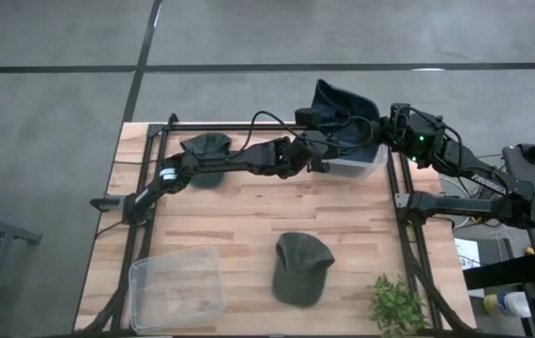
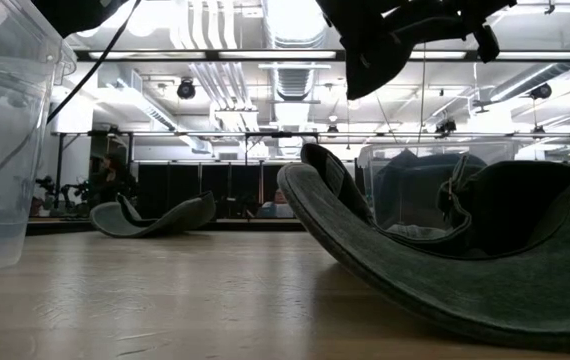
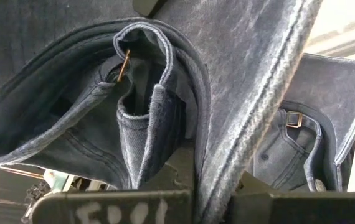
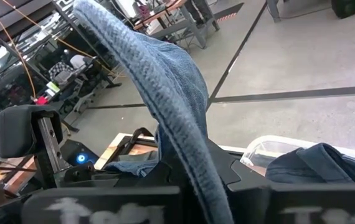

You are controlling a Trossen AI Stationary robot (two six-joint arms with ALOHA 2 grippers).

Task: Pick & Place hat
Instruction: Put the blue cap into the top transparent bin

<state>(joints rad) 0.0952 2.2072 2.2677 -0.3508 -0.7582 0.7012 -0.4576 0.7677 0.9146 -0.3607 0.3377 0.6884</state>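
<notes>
My left claw (image 1: 322, 161) is stretched across the far side of the tabletop (image 1: 249, 225), and its wrist camera shows the fingers pressed together on folded denim, the brim of a dark hat (image 3: 165, 93) running right between them. My right claw (image 1: 387, 131) sits just beside it, coming from the opposite side, and its own wrist view shows the same hat (image 4: 159, 81) with a blue stitched edge pinched between its fingers. So both claws are clamped on one hat (image 1: 343, 101), which hangs lifted off the wood between them, above the clear bin (image 1: 357, 161) at the far right corner. In the right wrist view I can see more denim (image 4: 317, 165) lying in that bin, just below the claws.

A second hat (image 1: 206, 150) lies flat under my left arm, well back from the left claw toward that arm's base. A third hat (image 1: 300, 268) rests crown down on the near part of the tabletop, well apart from both claws. A second clear bin (image 1: 175, 286) stands at the near left corner, and a small green plant (image 1: 397, 305) at the near right edge.
</notes>
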